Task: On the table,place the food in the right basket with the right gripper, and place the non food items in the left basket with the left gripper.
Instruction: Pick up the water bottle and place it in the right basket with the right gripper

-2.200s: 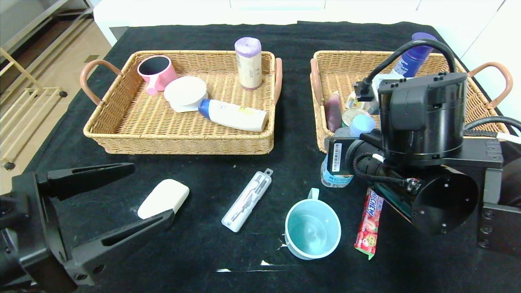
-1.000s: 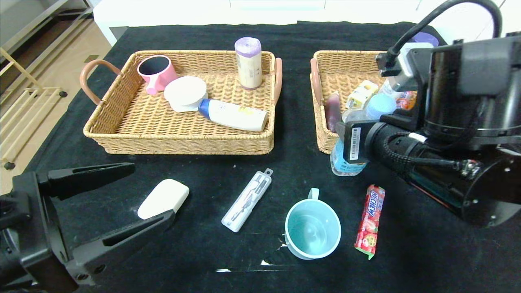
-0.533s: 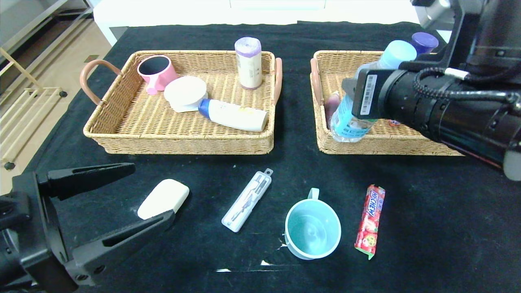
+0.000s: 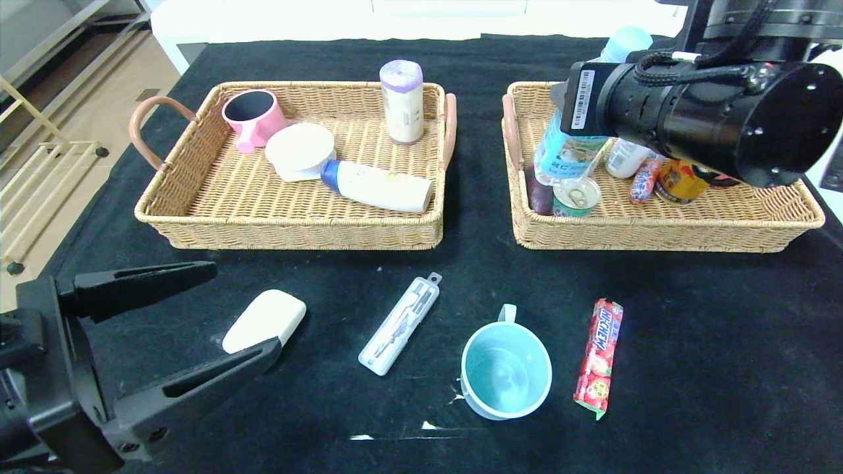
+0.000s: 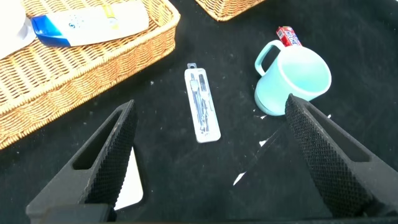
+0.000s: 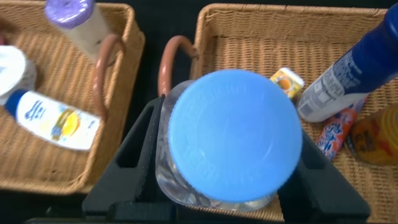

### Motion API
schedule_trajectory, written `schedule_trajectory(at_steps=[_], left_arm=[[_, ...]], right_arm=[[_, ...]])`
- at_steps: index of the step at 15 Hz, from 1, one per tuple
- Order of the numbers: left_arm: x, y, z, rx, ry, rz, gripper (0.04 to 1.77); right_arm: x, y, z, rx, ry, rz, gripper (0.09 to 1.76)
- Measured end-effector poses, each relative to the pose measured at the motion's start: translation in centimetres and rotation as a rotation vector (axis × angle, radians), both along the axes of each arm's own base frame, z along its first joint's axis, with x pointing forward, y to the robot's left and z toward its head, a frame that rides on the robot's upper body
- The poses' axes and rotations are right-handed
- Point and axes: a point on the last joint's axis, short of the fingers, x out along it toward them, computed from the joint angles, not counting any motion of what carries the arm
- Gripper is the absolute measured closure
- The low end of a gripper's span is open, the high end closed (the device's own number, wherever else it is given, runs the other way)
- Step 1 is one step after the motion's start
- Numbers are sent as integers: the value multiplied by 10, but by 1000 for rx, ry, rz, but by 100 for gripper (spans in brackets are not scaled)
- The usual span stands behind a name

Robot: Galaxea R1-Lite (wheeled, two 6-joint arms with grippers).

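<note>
My right gripper (image 6: 227, 155) is shut on the clear water bottle (image 4: 560, 155), its fingers on either side of the body below the pale blue cap (image 6: 235, 134). The bottle hangs over the near-left part of the right basket (image 4: 658, 230). A gold can (image 4: 681, 181) lies in that basket. On the table (image 4: 691, 362) lie the red candy stick (image 4: 598, 357), the teal mug (image 4: 506, 370), the clear case (image 4: 400, 324) and the white block (image 4: 263, 320). My left gripper (image 4: 244, 307) is open at the near left, its fingers above the table near the white block. The left basket (image 4: 296, 230) stands behind it.
The left basket holds a pink mug (image 4: 253, 118), a round white tub (image 4: 301, 151), a white tube (image 4: 379, 186) and a purple-topped roll (image 4: 402, 102). The right basket also holds a tin can (image 4: 575, 196), a dark sausage (image 4: 539, 194) and a blue bottle (image 6: 354, 74).
My right arm has lifted the water bottle from the table in front of the right basket and carried it up and back over that basket. The left arm has stayed still.
</note>
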Motion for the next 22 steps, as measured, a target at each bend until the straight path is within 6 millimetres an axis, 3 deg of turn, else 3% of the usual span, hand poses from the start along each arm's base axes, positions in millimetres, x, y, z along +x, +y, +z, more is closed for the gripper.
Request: schedule_trajectory(at_steps=[5,11,16,22], left_arm=[[0,0,0,0,1,0,9],[0,0,-1,2,3,-1,9],[0,0,-1,2,4,0,9],[1,-1,-1,4,9,-3,9]], right_arm=[[37,-4,-9,-10,8,-39,77],[56,0,-27,-29,39,-55,77],[60,-2,-30,-36,49,-65,78],[60,-2,-32,-49,61,-65,44]])
